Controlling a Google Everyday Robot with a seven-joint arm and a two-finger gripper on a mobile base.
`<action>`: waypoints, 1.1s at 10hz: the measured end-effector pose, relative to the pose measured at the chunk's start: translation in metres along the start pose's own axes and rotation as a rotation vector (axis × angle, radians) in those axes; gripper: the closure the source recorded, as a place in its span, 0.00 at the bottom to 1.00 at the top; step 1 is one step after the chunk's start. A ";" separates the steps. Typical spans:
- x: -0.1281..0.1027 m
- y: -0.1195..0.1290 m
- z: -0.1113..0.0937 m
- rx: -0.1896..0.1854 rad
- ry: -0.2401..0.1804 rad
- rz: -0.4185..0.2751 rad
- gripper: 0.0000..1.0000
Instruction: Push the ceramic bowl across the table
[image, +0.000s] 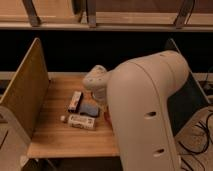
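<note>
The table (55, 137) is a light wooden top with upright panels at its sides. My big cream arm (145, 110) covers its right half. My gripper (99, 92) hangs under the rounded wrist at the table's middle, just right of a small blue block (89, 108). A dark red-brown utensil (106, 116) pokes out beside the arm. The ceramic bowl is hidden, probably behind the arm.
A red-and-white packet (75, 101) lies left of the blue block. A white box with a cap (80, 121) lies in front of it. The left panel (25, 95) and a dark right panel (187, 95) wall the table in. Cables lie on the floor at the right.
</note>
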 end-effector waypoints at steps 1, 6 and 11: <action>-0.013 0.000 -0.002 0.018 0.000 -0.039 0.64; -0.060 0.014 -0.009 0.083 0.034 -0.181 0.64; 0.012 0.026 0.053 -0.076 0.058 0.027 0.64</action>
